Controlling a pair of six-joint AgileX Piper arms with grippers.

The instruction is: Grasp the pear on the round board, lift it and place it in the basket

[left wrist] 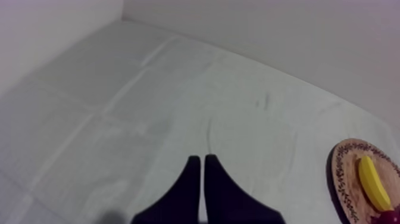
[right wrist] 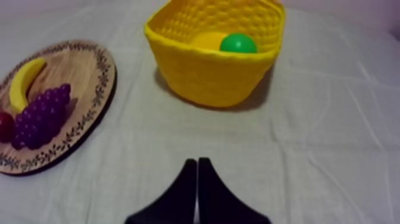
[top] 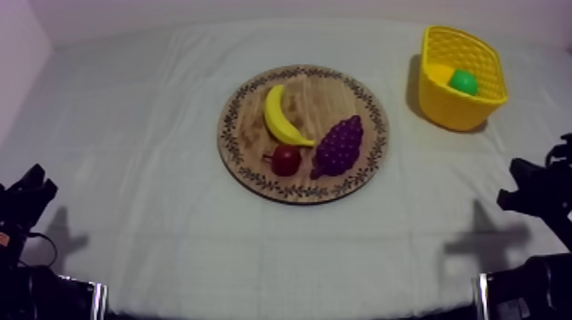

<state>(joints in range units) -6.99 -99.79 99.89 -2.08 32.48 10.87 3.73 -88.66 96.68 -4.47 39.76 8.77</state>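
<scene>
The round wooden board point(top: 255, 174) lies mid-table and carries a banana point(top: 279, 116), a bunch of grapes point(top: 338, 146) and a small red fruit point(top: 286, 159). The green pear point(top: 463, 82) lies inside the yellow basket point(top: 460, 111) at the far right. From the right wrist, the pear point(right wrist: 238, 43) shows over the rim of the basket point(right wrist: 214, 80), with the board point(right wrist: 89, 77) beside it. My right gripper point(right wrist: 196, 161) is shut on nothing, short of the basket. Over bare cloth, my left gripper point(left wrist: 199, 158) is also shut, with the board point(left wrist: 345, 173) off to one side.
Both arms sit low at the table's front corners, the left arm point(top: 24, 200) and the right arm point(top: 536, 191). Grey-white cloth stretches between them and the board. A pale wall runs along the back and left edges.
</scene>
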